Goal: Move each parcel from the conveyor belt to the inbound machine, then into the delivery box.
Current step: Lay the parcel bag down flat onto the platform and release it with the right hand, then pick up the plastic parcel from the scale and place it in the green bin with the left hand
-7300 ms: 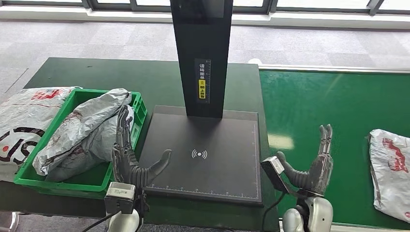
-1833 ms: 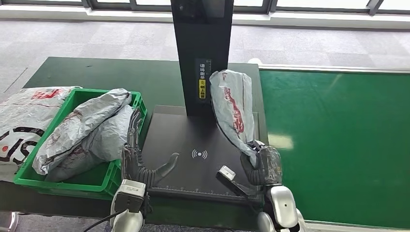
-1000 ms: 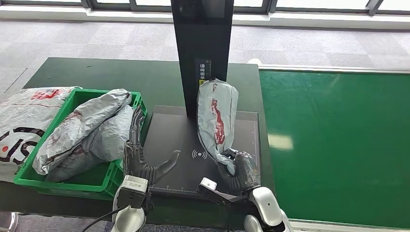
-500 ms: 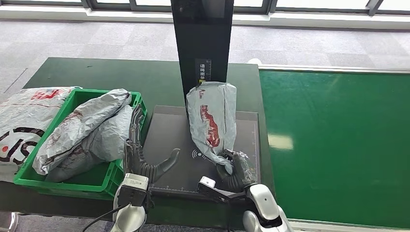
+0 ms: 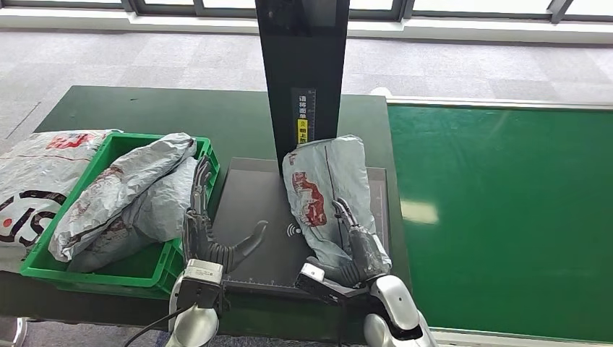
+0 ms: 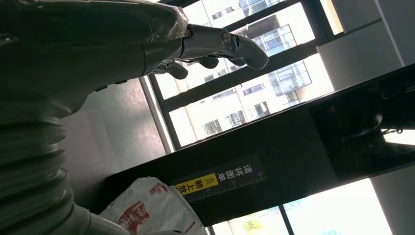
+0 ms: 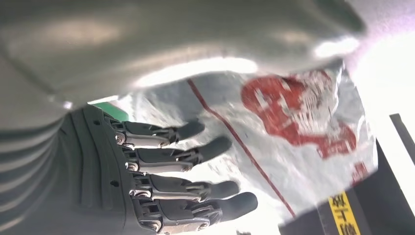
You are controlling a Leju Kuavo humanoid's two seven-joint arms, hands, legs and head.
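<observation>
Head view: high, looking forward and down over inbound machine (image 5: 303,217). Left wrist view: low, close, tilted upward toward windows. Right wrist view: very close against parcel (image 7: 293,122). All share parcel, machine's yellow label (image 5: 302,131).

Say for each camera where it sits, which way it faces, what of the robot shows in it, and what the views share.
Head view: high on the body, facing forward and down at the inbound machine, the green box and the conveyor belt; both hands show, left hand, right hand on the parcel.
Left wrist view: behind the left hand, looking up at the machine's black post and windows.
Right wrist view: behind the right hand, facing the parcel.
Shared: all three show the parcel and the post's yellow label.
</observation>
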